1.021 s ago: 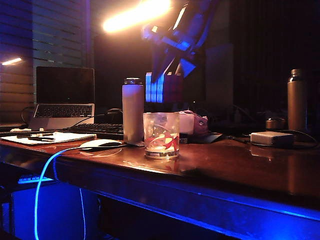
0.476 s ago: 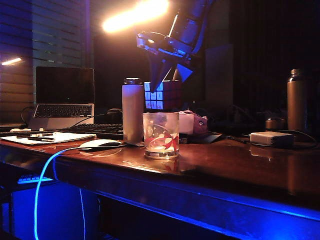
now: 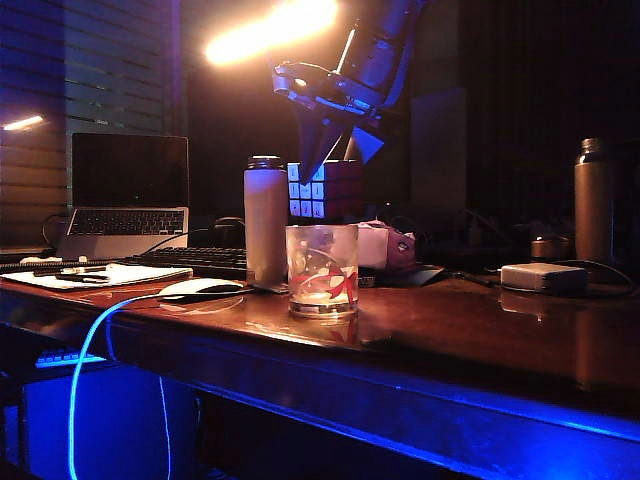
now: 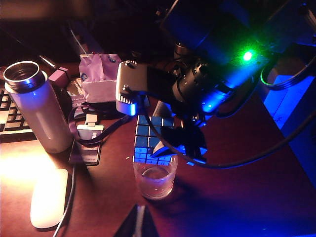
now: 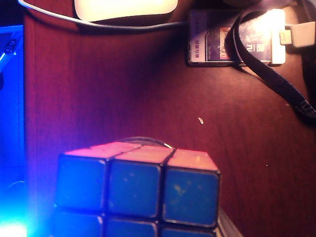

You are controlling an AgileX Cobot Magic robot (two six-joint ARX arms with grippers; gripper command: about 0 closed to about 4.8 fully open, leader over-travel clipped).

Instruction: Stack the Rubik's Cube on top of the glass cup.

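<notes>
The Rubik's Cube (image 3: pixel 325 190) hangs in the air just above the glass cup (image 3: pixel 322 270), a small gap apart. My right gripper (image 3: pixel 338 160) comes down from above and is shut on the cube's sides. In the left wrist view the cube (image 4: pixel 150 140) sits over the rim of the clear glass (image 4: pixel 154 180). The right wrist view shows the cube (image 5: pixel 138 190) at the bottom, with a sliver of the glass rim (image 5: pixel 148 139) behind it; the fingers are hidden there. My left gripper (image 4: pixel 139 222) hovers shut and empty on the near side of the glass.
A pale bottle (image 3: pixel 266 220) stands just left of the glass, with a white mouse (image 3: pixel 200 288) and its cable beside it. Behind are a keyboard (image 3: pixel 195 260) and a laptop (image 3: pixel 128 195). A card on a lanyard (image 4: pixel 86 143) lies nearby. At right sit a pale box (image 3: pixel 543 277) and a dark bottle (image 3: pixel 594 200).
The right gripper has lowered the cube a little toward the glass and then held still. The left gripper has not moved.
</notes>
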